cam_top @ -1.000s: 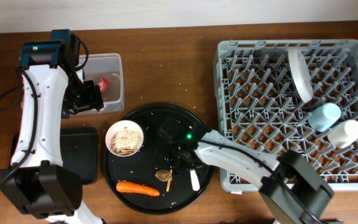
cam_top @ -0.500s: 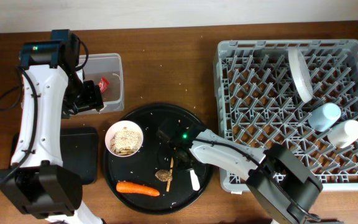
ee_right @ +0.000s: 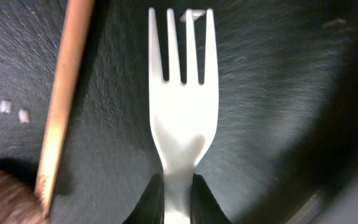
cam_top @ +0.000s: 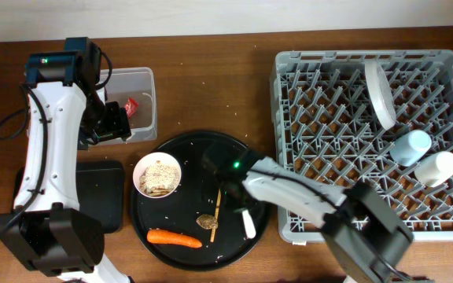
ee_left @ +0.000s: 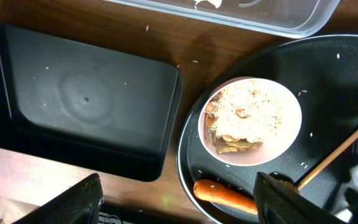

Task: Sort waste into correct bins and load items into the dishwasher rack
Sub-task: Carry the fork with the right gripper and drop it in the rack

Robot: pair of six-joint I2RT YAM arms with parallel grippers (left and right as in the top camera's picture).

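Note:
My right gripper (ee_right: 178, 190) is shut on the neck of the white plastic fork (ee_right: 182, 93), which lies on the round black tray (cam_top: 179, 149). From overhead the fork (cam_top: 248, 226) pokes out below that gripper (cam_top: 244, 211). Also on the tray are a carrot (cam_top: 174, 238), a brown lump (cam_top: 205, 222) and a white bowl (cam_top: 138, 169) of oat scraps. My left gripper (cam_top: 104, 126) hangs open and empty beside the clear tub (cam_top: 144, 82), which holds a red wrapper (cam_top: 132, 104). The shallow black tray (cam_top: 104, 192) lies below it.
A thin wooden stick (cam_top: 217, 208) lies left of the fork. The grey rack (cam_top: 289, 59) on the right holds a plate (cam_top: 380, 94), a blue cup (cam_top: 411, 145) and a white cup (cam_top: 436, 167). Small crumbs dot the round tray.
My right gripper has closed on the fork, and its arm has barely moved. The left arm has not moved.

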